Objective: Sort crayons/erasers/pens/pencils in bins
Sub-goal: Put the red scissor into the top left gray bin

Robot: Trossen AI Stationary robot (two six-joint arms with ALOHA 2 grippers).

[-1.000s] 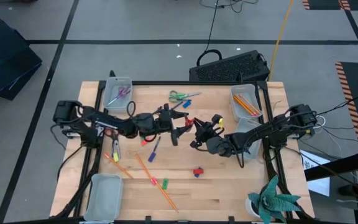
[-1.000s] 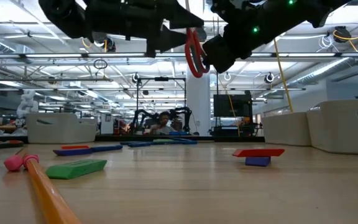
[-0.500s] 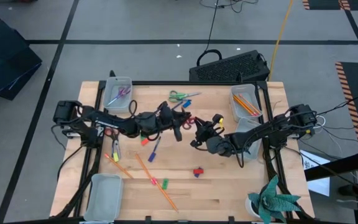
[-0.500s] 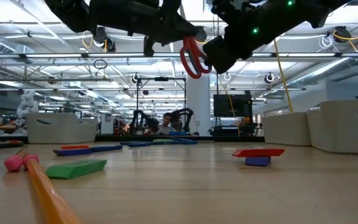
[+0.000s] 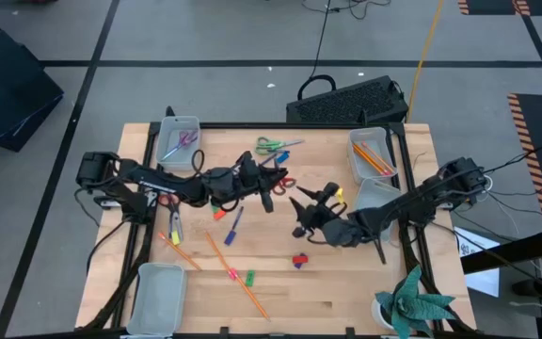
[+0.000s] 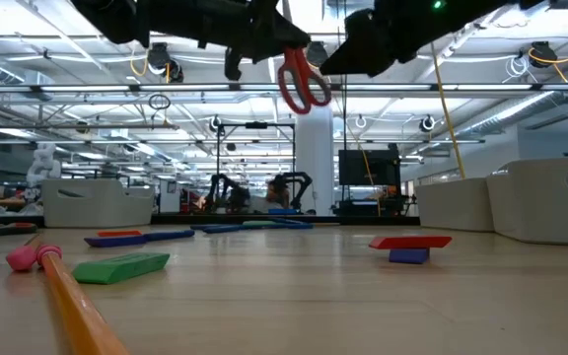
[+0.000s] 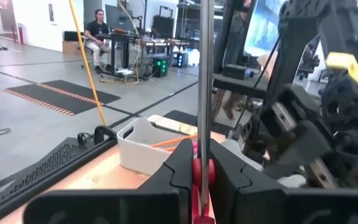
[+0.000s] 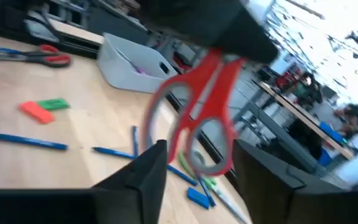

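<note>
Left pincer [image 5: 269, 188] held above the middle of the desk [image 5: 346, 282], fingers clamped on a pair of red-handled scissors [image 6: 301, 79]. In the low view the scissors hang clear of the desk, loops downward; in the left wrist view the blade stands straight up between the two dark fingers [image 7: 179, 168].

Right pincer [image 5: 301, 217] sits just right of the left one, a little nearer the front edge, not touching the scissors. Right wrist view: its two fingers [image 8: 148, 177] stand apart with nothing between them, the red loops just ahead.

Task items, high view:
- Bins: one at back left [image 5: 178, 141] holding a pair of purple-handled scissors; two on the right, the back one [image 5: 371, 156] holding orange pencils, the other [image 5: 376, 194] partly under the right arm; one at front left [image 5: 156, 298].
- Pencils: two orange ones lie end to end diagonally at front centre; another one [image 5: 183, 252] left of them.
- Pens: a blue one [image 5: 233, 226] below the left arm; contents under the arm hard to tell.
- Crayons: green stub beside the end-to-end pencils; red and blue piece [image 5: 298, 260] at front centre.
- Another pair of scissors, green-handled [image 5: 273, 145], at back centre
</note>
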